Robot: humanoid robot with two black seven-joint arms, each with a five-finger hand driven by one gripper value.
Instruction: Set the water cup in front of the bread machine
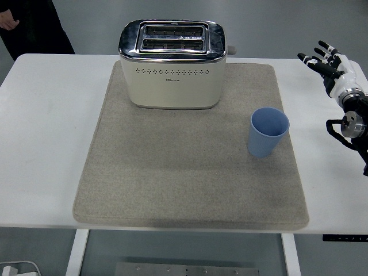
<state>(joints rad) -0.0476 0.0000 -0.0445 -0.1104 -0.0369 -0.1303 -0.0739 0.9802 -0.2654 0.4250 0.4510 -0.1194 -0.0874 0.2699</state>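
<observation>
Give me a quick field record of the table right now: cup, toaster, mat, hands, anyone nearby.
cup: blue cup, upright, on the mat's right side, apart from the toaster
toaster: cream toaster, at the mat's far edge, slots up
mat: grey mat, on the white table
right hand: right hand, fingers spread, holding nothing, to the right of the cup and beyond it
left hand: not in view
person: dark sleeve at top left
task state: cup not yet in front of toaster

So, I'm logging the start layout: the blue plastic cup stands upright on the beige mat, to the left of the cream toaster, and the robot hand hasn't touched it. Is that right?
Not quite. The head view shows the blue plastic cup upright on the beige mat, but to the right of the cream toaster, nearer the table's front. The right robot hand hovers apart from it, fingers spread.
</observation>
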